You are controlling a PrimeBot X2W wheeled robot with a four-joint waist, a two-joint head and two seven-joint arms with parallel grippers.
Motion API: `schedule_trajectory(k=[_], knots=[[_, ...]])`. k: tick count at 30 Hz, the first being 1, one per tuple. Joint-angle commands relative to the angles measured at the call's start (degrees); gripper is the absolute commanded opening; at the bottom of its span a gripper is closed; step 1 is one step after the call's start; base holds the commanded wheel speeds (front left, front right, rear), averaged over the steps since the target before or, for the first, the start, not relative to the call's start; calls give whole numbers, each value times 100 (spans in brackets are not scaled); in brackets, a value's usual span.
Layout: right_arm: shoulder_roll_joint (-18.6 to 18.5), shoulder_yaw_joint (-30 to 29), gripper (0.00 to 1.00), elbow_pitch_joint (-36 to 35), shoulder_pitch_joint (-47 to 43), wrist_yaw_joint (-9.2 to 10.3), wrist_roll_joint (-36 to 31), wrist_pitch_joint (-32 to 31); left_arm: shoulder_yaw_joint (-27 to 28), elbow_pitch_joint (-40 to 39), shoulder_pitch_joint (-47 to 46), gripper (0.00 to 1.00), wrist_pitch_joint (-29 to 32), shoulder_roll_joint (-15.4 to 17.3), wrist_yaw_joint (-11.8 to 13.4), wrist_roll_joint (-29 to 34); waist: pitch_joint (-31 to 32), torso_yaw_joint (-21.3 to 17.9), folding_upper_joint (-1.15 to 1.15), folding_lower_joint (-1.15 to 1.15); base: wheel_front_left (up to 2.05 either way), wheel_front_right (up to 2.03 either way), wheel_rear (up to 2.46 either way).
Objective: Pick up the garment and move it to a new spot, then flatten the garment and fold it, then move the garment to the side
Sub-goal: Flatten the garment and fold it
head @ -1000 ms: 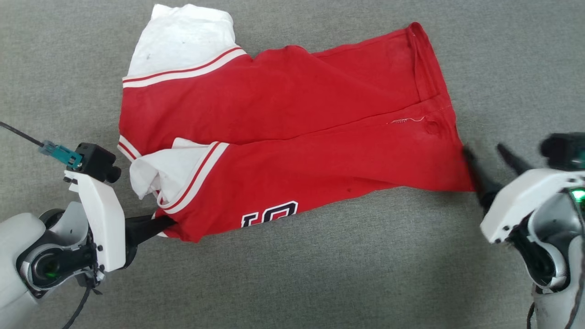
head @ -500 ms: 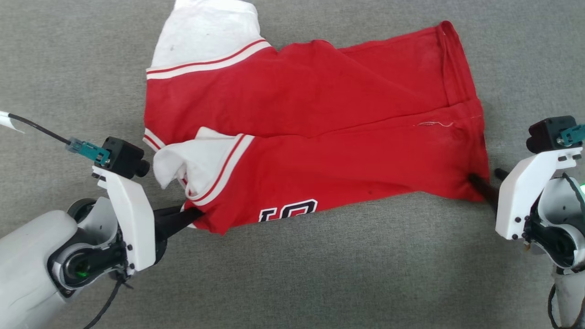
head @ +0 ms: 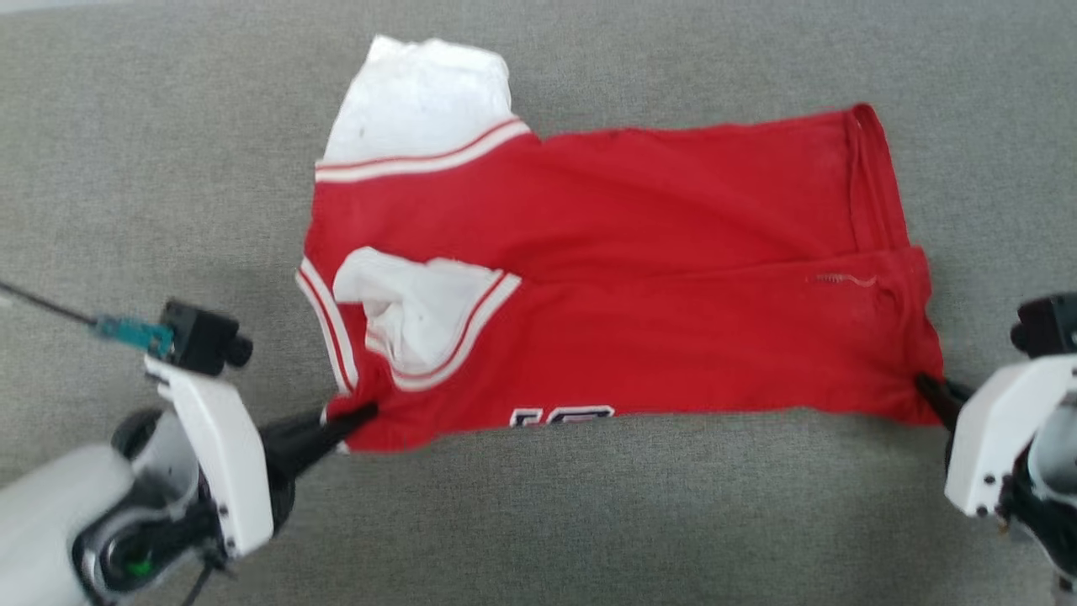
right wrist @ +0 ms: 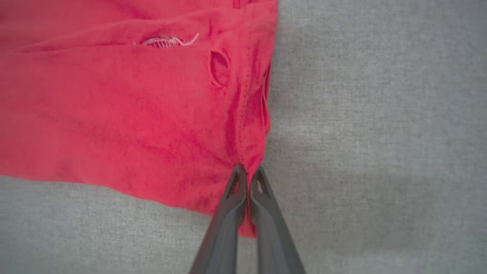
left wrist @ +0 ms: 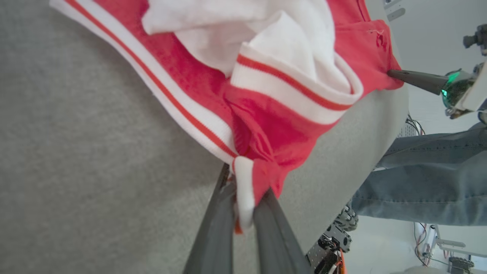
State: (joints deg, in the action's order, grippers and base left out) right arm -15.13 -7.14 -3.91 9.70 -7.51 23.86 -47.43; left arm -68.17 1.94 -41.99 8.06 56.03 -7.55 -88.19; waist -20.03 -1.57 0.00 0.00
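The garment [head: 639, 278] is a red jersey with white sleeves and striped trim, stretched sideways across the grey cloth surface, one white sleeve folded onto its front. My left gripper [head: 363, 413] is shut on its near left corner, where red cloth and white trim [left wrist: 243, 190] are pinched between the dark fingers. My right gripper [head: 925, 389] is shut on the near right hem corner; the wrist view has the red hem [right wrist: 249, 167] clamped between the fingers [right wrist: 232, 198]. Part of the dark-outlined lettering [head: 562, 414] peeks along the near edge.
Grey fabric surface [head: 589, 522] lies all around the jersey. In the left wrist view a person's jeans-clad leg [left wrist: 426, 179] is past the surface's edge, with cables and robot hardware [left wrist: 331, 243] near it.
My right gripper has moved in from open beside the hem and shut on the near right corner. The jersey is now pulled straighter between both grippers. The head view has shifted.
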Motion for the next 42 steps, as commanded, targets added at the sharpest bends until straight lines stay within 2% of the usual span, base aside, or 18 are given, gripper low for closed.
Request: schedule_trajectory(k=[1,8,11,12,13,14,15,16,19,24,28,29,31,34,37,42], knots=[[16,-34,0,-87,-107,3,30,-20,-36,-75,139,0,-54,44,14,36,19,0,0,0,0,0,0],[137,-273,0,-641,-741,3,68,-125,-174,-567,623,0,-485,499,14,101,61,3,0,0,0,0,0],[178,-359,0,-760,-862,3,47,-113,-198,-589,727,0,-672,583,14,164,78,25,0,0,0,0,0],[191,-369,9,-789,-889,3,38,-84,-211,-584,748,0,-724,589,14,172,88,33,0,0,0,0,0],[199,-369,42,-818,-896,3,22,-28,-204,-558,736,20,-784,583,14,192,96,42,0,0,0,0,0],[218,-384,100,-847,-886,3,-1,57,-203,-526,727,49,-837,561,14,189,109,50,0,0,0,0,0],[254,-407,100,-878,-880,3,-28,156,-202,-522,709,97,-899,536,14,217,117,55,0,0,0,0,0],[292,-419,100,-919,-889,3,-39,256,-182,-513,692,100,-981,515,14,231,125,59,0,0,0,0,0],[342,-466,100,-1114,-925,3,-142,748,-122,-496,688,100,-1244,544,14,229,144,45,0,0,0,0,0],[229,-113,100,-1378,-1000,2,-521,2093,47,-330,731,100,-1814,779,14,245,162,-115,0,0,0,0,0],[474,151,100,-1317,-906,2,-827,3419,363,98,491,100,-2161,893,14,351,146,-358,0,0,0,0,0],[474,151,100,-1317,-906,2,-827,3419,363,98,491,100,-2161,893,14,351,146,-358,0,0,0,0,0],[657,313,100,-1203,-936,3,-978,4039,605,334,356,100,-2256,839,14,384,110,-511,0,0,0,0,0],[858,580,100,-1021,-961,3,-1195,4834,958,588,82,100,-2307,814,14,430,12,-796,0,0,0,0,0],[1008,847,100,-810,-946,3,-1243,5346,1157,790,-235,100,-2301,824,14,479,-112,-1145,0,0,0,0,0],[1152,1098,100,-440,-874,3,-1173,5815,1215,1313,-865,100,-1672,844,14,435,-287,-1716,0,0,0,0,0]])
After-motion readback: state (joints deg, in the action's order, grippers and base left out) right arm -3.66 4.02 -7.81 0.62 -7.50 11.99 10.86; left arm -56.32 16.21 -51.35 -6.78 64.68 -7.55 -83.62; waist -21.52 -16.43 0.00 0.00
